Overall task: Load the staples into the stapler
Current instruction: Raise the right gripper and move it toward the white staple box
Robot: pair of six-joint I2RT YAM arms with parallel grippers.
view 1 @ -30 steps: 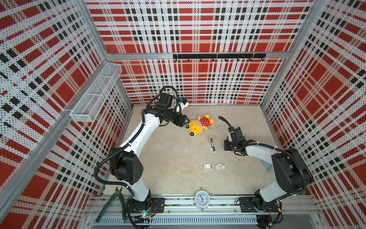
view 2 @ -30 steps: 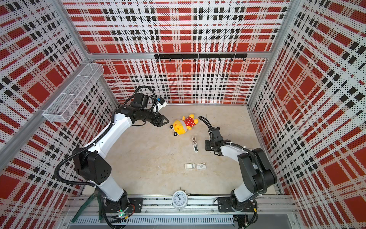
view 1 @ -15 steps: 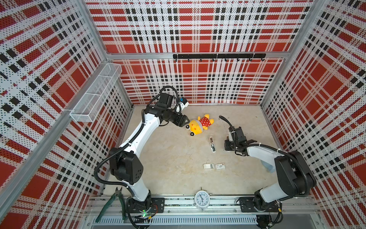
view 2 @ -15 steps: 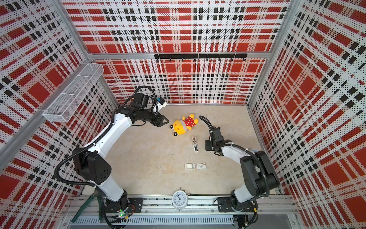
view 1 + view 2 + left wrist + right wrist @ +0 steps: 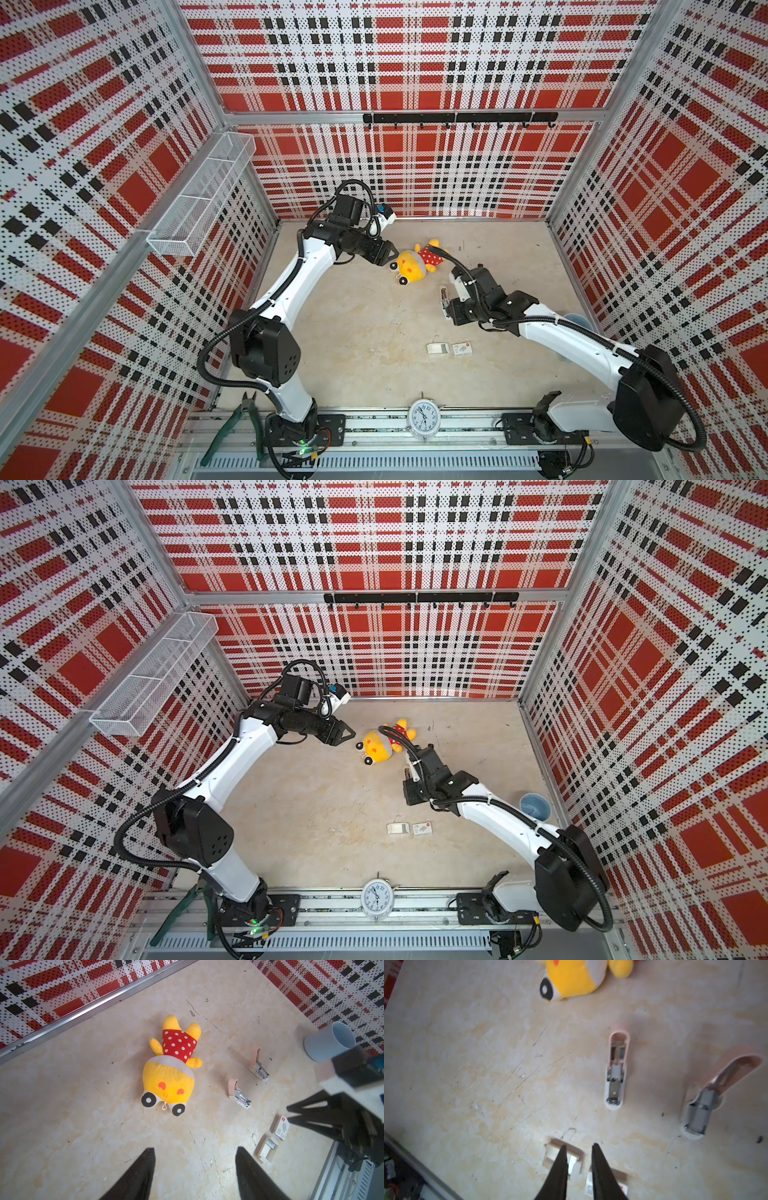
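Desk [image 5: 353, 332] is bare centre-left. Left end effector [image 5: 194, 1148] gapes wide near toy [image 5: 168, 1080]; right end effector [image 5: 579, 1145] (slightly parted, empty) hovers near tray [image 5: 262, 1153] holding staples [image 5: 270, 1144]. Second stapler [image 5: 259, 1066] shows only in wrist views.

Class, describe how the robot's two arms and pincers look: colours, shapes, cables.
The left arm and right arm share smooth white shells, bulky black joints and black ribbed cables looping alongside. The left pincer and right pincer are black, each with two flat fingers tapering to points.
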